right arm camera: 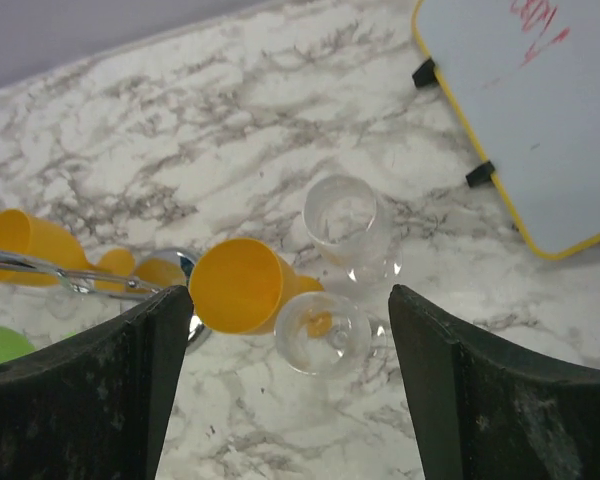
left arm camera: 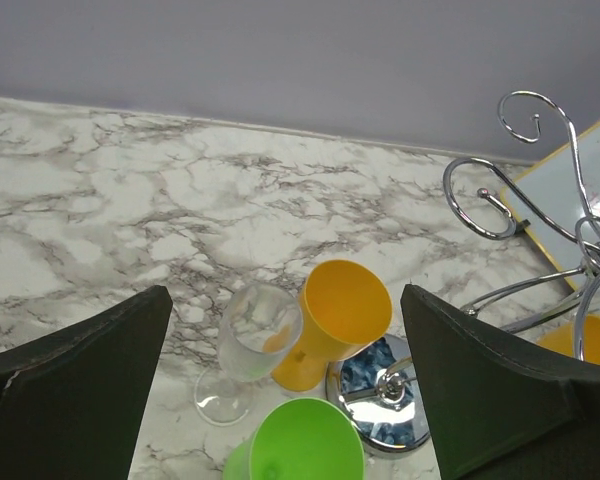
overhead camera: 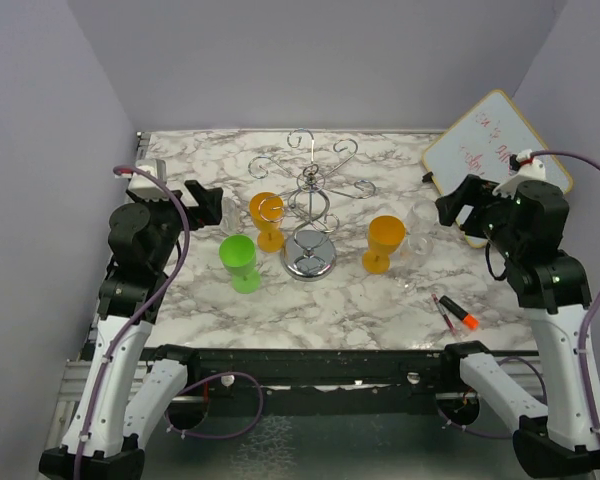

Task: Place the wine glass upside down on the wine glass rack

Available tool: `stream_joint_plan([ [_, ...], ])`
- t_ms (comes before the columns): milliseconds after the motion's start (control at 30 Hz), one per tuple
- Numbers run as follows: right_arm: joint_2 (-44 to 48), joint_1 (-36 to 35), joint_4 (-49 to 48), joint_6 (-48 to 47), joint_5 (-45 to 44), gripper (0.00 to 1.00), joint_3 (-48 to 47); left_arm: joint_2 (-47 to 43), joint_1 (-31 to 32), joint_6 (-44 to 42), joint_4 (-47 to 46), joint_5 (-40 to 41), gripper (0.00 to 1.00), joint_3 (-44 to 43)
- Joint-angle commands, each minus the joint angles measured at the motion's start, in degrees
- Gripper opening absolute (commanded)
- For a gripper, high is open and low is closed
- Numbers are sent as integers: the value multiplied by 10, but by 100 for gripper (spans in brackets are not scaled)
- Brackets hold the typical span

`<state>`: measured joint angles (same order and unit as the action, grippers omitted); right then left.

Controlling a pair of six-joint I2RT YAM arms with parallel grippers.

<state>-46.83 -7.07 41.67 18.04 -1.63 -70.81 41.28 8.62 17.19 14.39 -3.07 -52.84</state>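
Both arms over the marble table (overhead camera: 360, 300). The left gripper (overhead camera: 208, 195) and right gripper (overhead camera: 458, 205) have their fingers spread wide and hold nothing. The wine glass rack (overhead camera: 310, 215) stands mid-table with its hooks bare. One clear wine glass (left arm camera: 248, 345) stands upright toward the left edge, just beside the left orange goblet (left arm camera: 332, 318). A far clear glass (right arm camera: 342, 222) and a near clear glass (right arm camera: 320, 332) stand toward the right edge by the right orange goblet (right arm camera: 238, 285). Which glass is meant cannot be told.

Likely hazards:
- The crowded goblets, the green goblet (left arm camera: 302, 440) among them, leave the fingers little room, so a neighbour may topple.
- A thin transparent stem may slip.
- An inverted foot may miss its hook.

The whiteboard (overhead camera: 495, 150) at the far right corner and the marker (overhead camera: 460, 318) near the front edge seem out of the way.
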Motion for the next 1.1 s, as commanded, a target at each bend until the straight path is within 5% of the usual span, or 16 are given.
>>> stream_joint_plan([
  [0,-19,-1,90,26,43,83,28,5,-2,18,-32,-30,99,4],
  [233,-54,-1,84,36,67,75,69,38,3,23,-31,8,99,-24],
  [467,-123,-2,77,30,-6,55,76,56,3,37,-38,9,98,-53],
  [667,-144,-2,94,-5,-13,45,95,69,3,51,-39,-43,80,-104],
  [833,-172,-2,99,-19,29,37,107,87,3,75,-17,-67,99,-165],
  [1067,-170,-2,115,-23,18,21,95,101,3,76,-11,-117,99,-185],
])
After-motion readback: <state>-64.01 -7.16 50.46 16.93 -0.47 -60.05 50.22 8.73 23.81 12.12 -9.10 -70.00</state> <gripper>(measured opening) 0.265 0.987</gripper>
